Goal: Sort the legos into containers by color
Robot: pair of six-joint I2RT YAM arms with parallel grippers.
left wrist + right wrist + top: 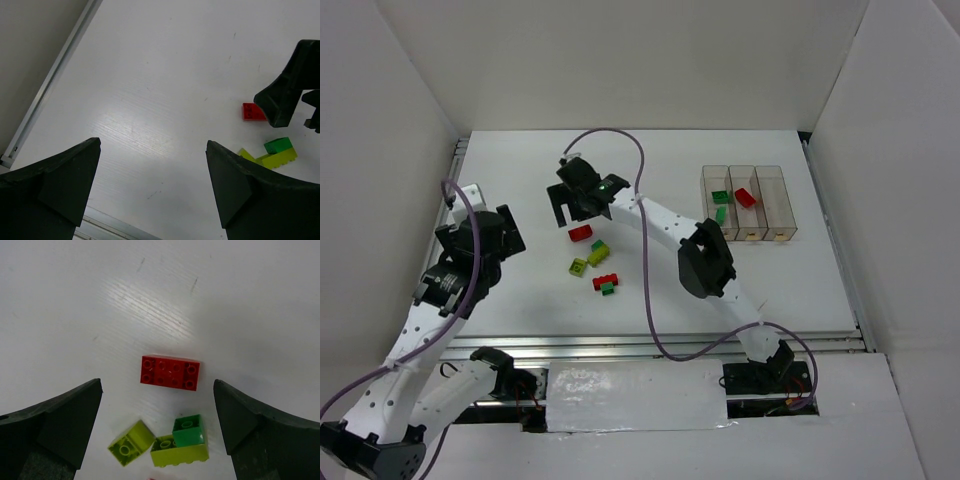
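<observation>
Red lego (170, 372) apart; nearby green lego (188, 430) perhaps atop yellow-green lego (180, 453).

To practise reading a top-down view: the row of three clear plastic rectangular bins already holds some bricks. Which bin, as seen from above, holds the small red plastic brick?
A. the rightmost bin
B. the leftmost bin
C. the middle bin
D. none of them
C: in the top view the small red plastic brick lies inside the middle clear plastic rectangular bin, while the green plastic bricks sit in the bin on its left.
</observation>
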